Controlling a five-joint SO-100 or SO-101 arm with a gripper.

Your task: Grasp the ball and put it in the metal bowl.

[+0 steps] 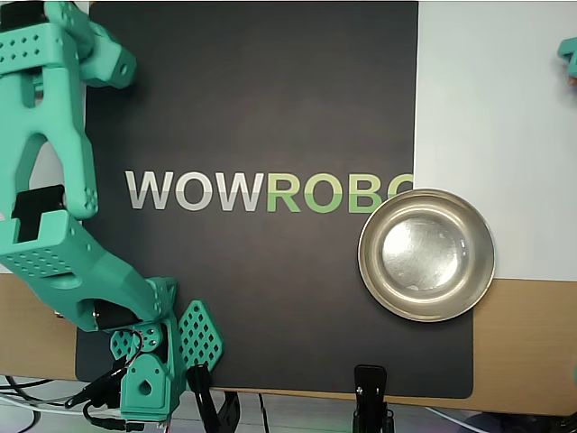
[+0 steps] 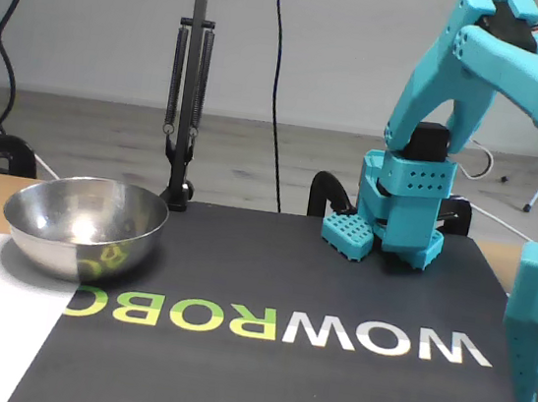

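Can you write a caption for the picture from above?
Empty metal bowl sits on the black mat's edge; the teal gripper rests far left; no ball visible.

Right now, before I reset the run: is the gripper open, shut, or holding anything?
Gripper: cannot be told; it points down at the black mat, and the gap between its fingers is hidden.
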